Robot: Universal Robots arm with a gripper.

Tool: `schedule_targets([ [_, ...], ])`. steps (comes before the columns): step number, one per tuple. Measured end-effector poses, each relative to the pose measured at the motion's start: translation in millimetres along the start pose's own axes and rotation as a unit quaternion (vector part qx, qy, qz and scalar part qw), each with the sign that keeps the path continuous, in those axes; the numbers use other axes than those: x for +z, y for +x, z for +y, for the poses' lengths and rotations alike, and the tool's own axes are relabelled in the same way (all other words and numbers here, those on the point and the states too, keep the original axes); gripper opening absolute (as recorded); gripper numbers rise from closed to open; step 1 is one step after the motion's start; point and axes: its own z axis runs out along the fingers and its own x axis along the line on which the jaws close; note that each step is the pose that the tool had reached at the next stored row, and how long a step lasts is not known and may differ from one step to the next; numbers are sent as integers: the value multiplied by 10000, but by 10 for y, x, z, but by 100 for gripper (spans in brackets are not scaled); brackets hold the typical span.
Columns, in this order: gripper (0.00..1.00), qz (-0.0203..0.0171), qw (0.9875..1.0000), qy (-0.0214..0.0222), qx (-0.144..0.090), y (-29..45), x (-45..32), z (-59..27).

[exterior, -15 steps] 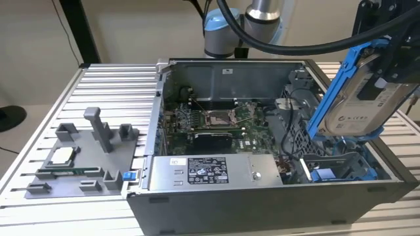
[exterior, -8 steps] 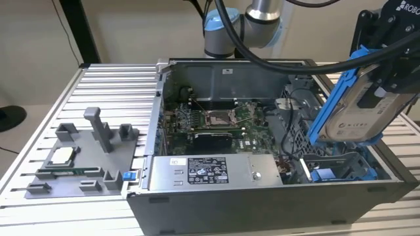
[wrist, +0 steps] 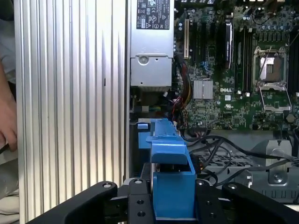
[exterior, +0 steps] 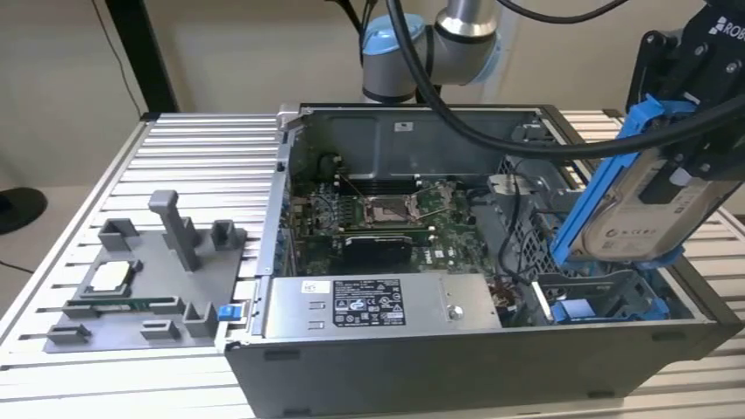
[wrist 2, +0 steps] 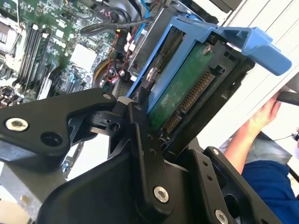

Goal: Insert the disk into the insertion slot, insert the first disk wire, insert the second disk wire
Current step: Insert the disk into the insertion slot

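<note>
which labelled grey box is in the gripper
The disk in the blue frame, held tilted by the gripper; the power-supply box lies flat in the case.

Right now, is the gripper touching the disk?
Touching. In the first wrist view the gripper clamps the disk by its blue frame on both sides, with no gap.

Disk point(exterior: 640, 209) over open computer case point(exterior: 466, 375); parts holder point(exterior: 128, 305) on table point(exterior: 198, 157) beside it
</note>
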Motion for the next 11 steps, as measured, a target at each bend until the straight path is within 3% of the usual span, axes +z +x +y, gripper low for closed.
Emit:
schedule_targets([
  [11, 0, 1, 10000, 0, 0, 31, 37, -30],
])
